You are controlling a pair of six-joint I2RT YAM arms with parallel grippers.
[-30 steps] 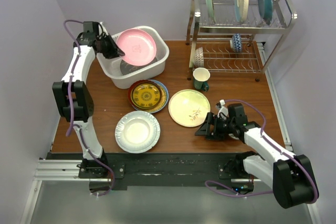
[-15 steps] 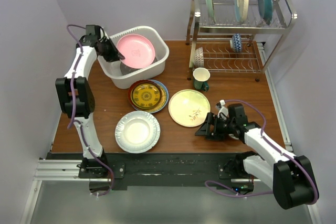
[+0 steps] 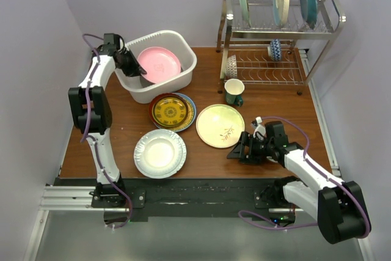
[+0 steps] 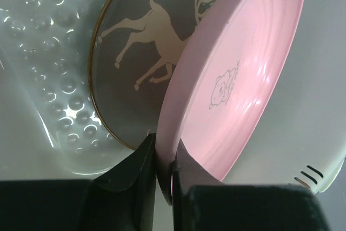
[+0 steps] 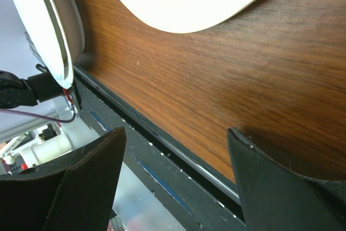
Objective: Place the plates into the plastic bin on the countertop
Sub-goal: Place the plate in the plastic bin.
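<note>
Lowering of a plate into the tub is what I am watching at the far left. The left gripper [image 4: 164, 158] is pinching the near rim of the pink plate [image 4: 238, 79] between fingers that are almost together, and is holding it tilted inside the plastic bin [image 3: 190, 60], just over a grey plate [image 4: 138, 74] with a gold deer lying on the bin's floor. To my eye the next move is calling for easing the pink plate flat onto the grey one, then parting the fingers and lifting clear of the bin wall. Moving right across the countertop [image 3: 122, 128], a white plate [image 3: 160, 153], a yellow patterned plate [image 3: 171, 111] and a cream plate [image 3: 220, 125] are lying outside the bin. Beside the cream one, the right gripper [image 3: 237, 150] is hovering low, fingers spread wide and gripping nothing. Furthest right, more plates are standing in the wire rack [image 3: 317, 25].
</note>
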